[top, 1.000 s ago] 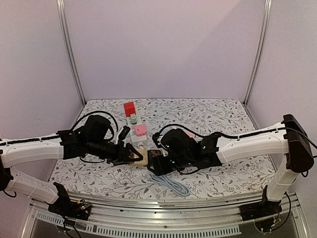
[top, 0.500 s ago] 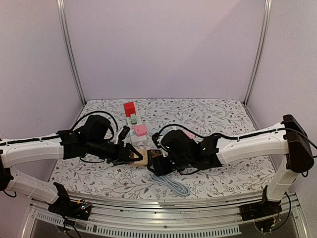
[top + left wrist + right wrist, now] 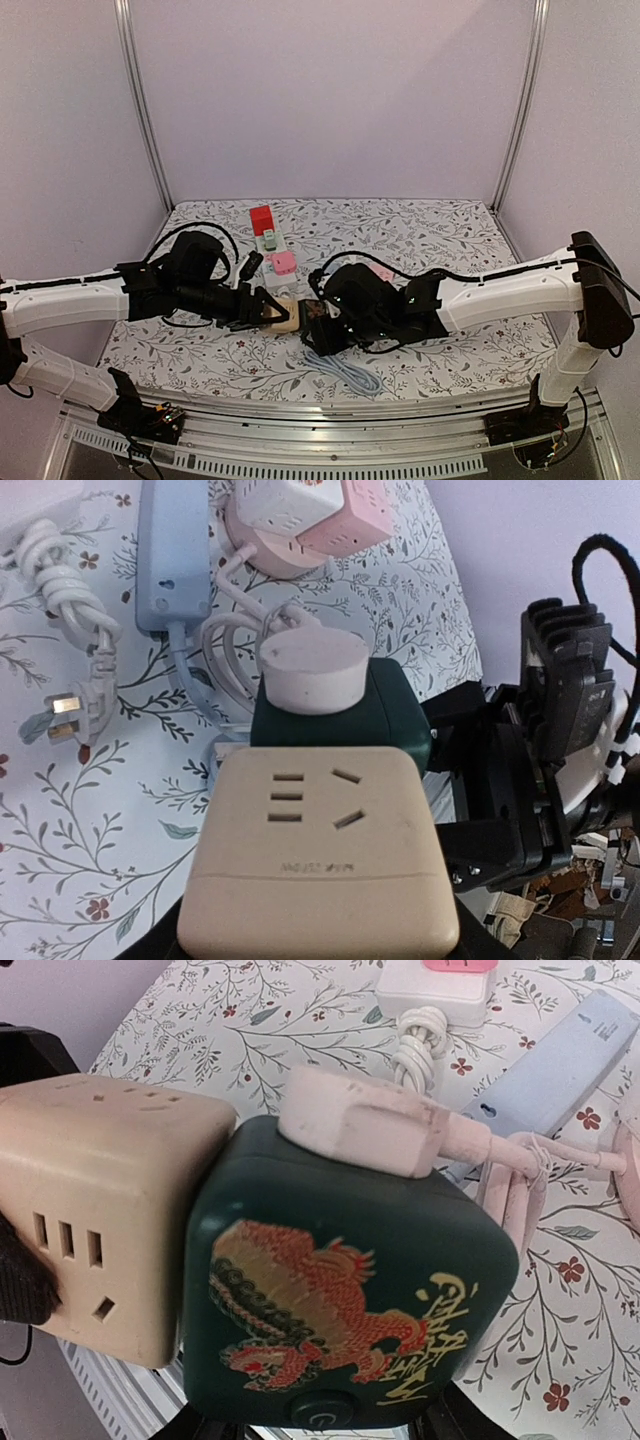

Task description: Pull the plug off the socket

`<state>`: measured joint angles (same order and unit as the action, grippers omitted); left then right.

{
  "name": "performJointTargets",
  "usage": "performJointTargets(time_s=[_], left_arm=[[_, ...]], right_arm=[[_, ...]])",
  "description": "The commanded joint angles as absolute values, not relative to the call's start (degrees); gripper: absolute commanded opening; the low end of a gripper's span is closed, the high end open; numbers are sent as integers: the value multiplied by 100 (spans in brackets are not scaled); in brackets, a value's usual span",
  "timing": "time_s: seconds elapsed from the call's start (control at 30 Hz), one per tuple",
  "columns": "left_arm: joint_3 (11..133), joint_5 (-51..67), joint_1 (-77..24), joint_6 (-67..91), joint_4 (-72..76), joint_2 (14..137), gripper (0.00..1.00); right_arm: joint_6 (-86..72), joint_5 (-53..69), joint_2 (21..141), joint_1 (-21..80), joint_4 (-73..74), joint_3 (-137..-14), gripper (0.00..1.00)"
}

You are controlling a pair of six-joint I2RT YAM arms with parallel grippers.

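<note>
Your left end effector is clenched on a beige cube-shaped plastic socket block. Pressed against the side of that block farthest from this end effector is a dark green cube-shaped plastic adapter. The two meet face to face, with no gap that you can see. A white flat plastic plug is seated in the adapter's top face, and its white cord trails off towards the floral-patterned bench. Your right end effector is grasping the green adapter from the opposite side, directly facing the left one.

Only the right wrist camera shows you the red and gold dragon print on the adapter's side. Only the left wrist camera shows a bare pronged plug end lying on the bench to the left of its end effector. It also shows a pink cube socket beyond it. Both wrist cameras catch a light blue power strip. The overhead camera alone shows a red block, well beyond both end effectors.
</note>
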<state>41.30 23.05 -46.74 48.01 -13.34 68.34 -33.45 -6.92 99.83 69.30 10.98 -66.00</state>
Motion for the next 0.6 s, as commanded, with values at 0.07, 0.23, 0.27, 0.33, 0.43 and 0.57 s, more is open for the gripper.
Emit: performJointTargets(time_s=[0.07, 0.23, 0.27, 0.33, 0.43, 0.57], left_arm=[[4034, 2850, -4741, 4544, -515, 6697, 11], [3836, 2702, -4922, 4439, -493, 6672, 11], [3811, 2691, -4930, 4452, -492, 6672, 11], [3793, 2683, -4931, 4515, -508, 6671, 11], [3888, 2639, -4924, 4601, -652, 6717, 11], [4083, 2765, -4898, 4708, -897, 6867, 11]], right_arm=[[-4017, -808, 9910, 6754, 904, -7146, 36], [-4146, -684, 9899, 6751, 900, -7309, 36], [-4194, -678, 9884, 6758, 905, -7321, 36], [-4227, -689, 9879, 6754, 897, -7317, 36], [-4123, -797, 9921, 6754, 922, -7238, 36], [-3730, -1008, 9935, 6753, 980, -7082, 36]])
